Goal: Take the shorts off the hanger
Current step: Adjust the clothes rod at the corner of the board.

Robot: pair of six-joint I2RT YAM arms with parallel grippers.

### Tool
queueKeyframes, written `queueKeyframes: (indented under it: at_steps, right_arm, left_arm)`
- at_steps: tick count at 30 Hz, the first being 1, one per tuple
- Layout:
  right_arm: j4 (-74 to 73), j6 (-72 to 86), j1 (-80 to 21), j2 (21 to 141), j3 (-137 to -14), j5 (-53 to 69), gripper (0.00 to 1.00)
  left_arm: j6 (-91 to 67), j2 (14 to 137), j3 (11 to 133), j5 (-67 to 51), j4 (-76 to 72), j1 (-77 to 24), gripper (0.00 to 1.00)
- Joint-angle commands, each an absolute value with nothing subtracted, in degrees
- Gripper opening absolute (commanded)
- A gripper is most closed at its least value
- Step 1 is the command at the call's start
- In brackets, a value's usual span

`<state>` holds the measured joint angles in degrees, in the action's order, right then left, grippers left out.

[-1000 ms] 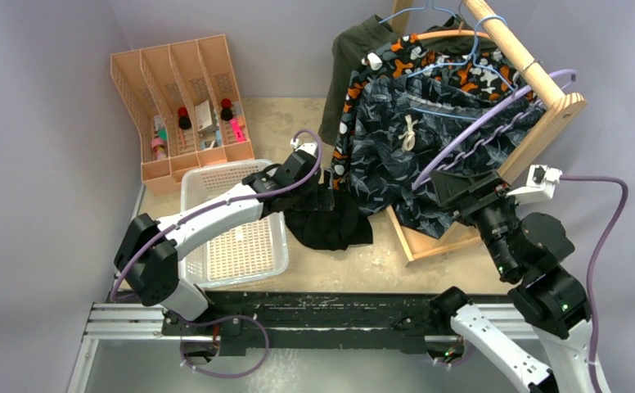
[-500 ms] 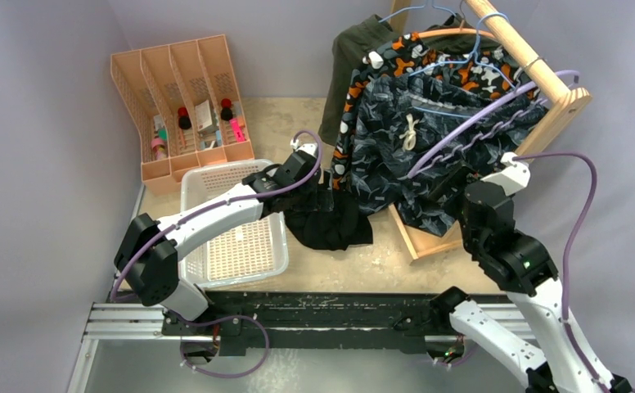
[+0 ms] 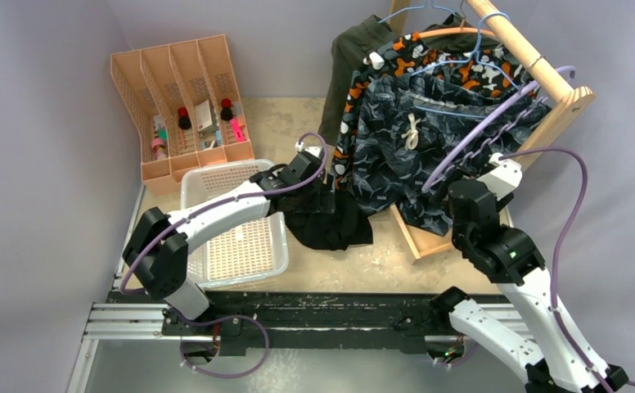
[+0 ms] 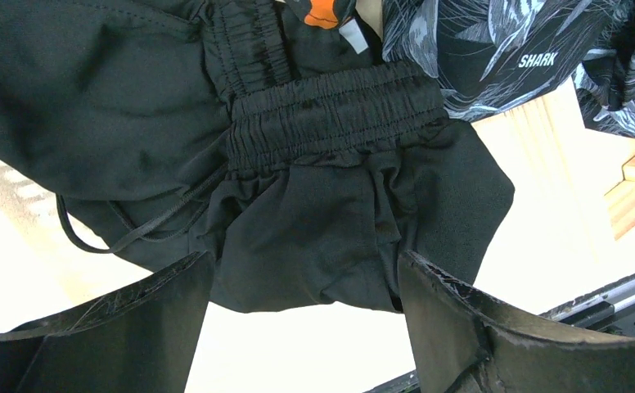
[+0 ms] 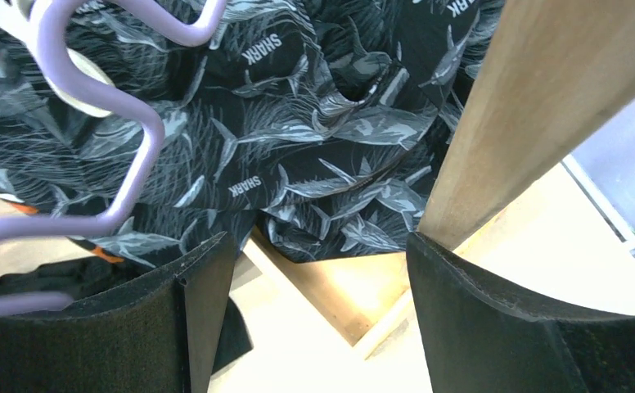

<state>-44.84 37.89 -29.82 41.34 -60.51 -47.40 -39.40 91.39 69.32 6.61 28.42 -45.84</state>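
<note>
"SHARK" is the only word you can read. It is printed in white, again and again, across the dark blue-grey shorts, and it shows in both wrist views. A small white tag sits by an orange patch at 12 o'clock in the left wrist view, but no writing on it can be made out.

The desk is pale and speckled, with lilac walls around it. In the top view, a peach file organiser holding small bottles stands at 10 o'clock. A white slotted basket is at 8 o'clock. At 1 o'clock a wooden rack carries wire hangers on its rail. From front to back hang the dark blue-grey shorts, the orange-black-white shorts and the olive green shorts.

The black shorts lie heaped on the desk near the centre, just beside the basket and under the hem of the hanging pairs. Their gathered waistband and a loose cord face the left wrist camera.

Your left arm reaches over the basket toward 1 o'clock. Its left tool is released, the fingers spread wide above the black shorts and gripping nothing.

Your right arm rises at 4 o'clock, elbow bent, wrist pointing toward 11 o'clock at the rack. Its right tool is also released. The fingers are apart before the dark blue-grey shorts, the rack's wooden post is just past the right-hand finger, and a lilac hanger loops across the view at 10 o'clock.
</note>
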Motion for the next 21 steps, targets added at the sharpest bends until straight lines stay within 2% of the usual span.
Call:
queueKeyframes:
  at_steps: [1, 8, 15, 21]
  right_arm:
    - [-47.60, 41.31, -29.58, 43.26, -61.66, -51.02, 0.78]
    - [-48.83, 44.60, -28.47, 44.28, -60.49, -51.83, 0.78]
    - [-44.51, 39.08, -24.26, 44.47, -59.72, -51.62, 0.77]
    - [-37.30, 30.80, -16.33, 45.71, -57.66, -44.74, 0.77]
  left_arm:
    - [-37.09, 91.42, 72.38, 7.35, 26.94, -46.23, 0.83]
    - [-36.07, 92.80, 73.99, 8.11, 27.73, -46.66, 0.84]
    - [-36.13, 93.32, 74.00, 8.01, 27.48, -47.10, 0.84]
    - [-34.97, 94.61, 74.35, 9.32, 28.25, -47.32, 0.86]
